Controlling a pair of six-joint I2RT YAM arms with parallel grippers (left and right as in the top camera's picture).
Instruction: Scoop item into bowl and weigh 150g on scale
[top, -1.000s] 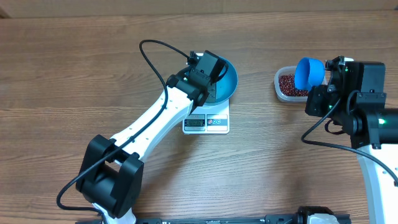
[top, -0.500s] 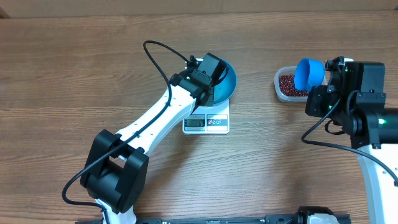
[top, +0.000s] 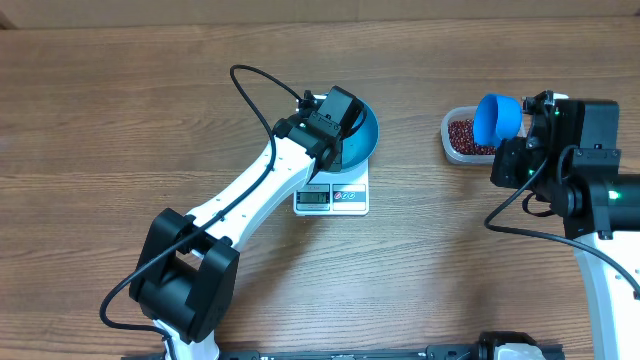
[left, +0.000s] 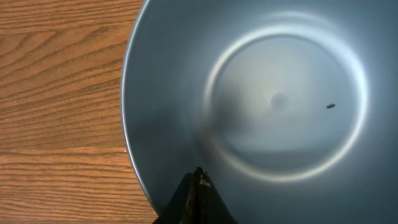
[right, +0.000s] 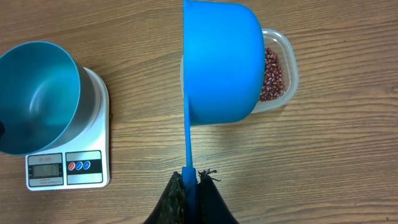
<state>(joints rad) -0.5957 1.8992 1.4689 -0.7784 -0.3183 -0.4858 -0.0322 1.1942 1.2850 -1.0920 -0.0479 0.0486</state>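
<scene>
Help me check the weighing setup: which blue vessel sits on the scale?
The deep round bowl sits there; the handled scoop hangs above the bean tub.

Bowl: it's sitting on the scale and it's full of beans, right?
No. The bowl is on the scale, but it's nearly empty, not full: the left wrist view shows only one tiny dark speck inside. The beans are in the tub.

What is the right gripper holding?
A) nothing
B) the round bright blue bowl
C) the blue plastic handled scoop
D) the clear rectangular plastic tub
C: the right gripper is shut on the handle of the blue plastic handled scoop, above the clear rectangular plastic tub.
</scene>
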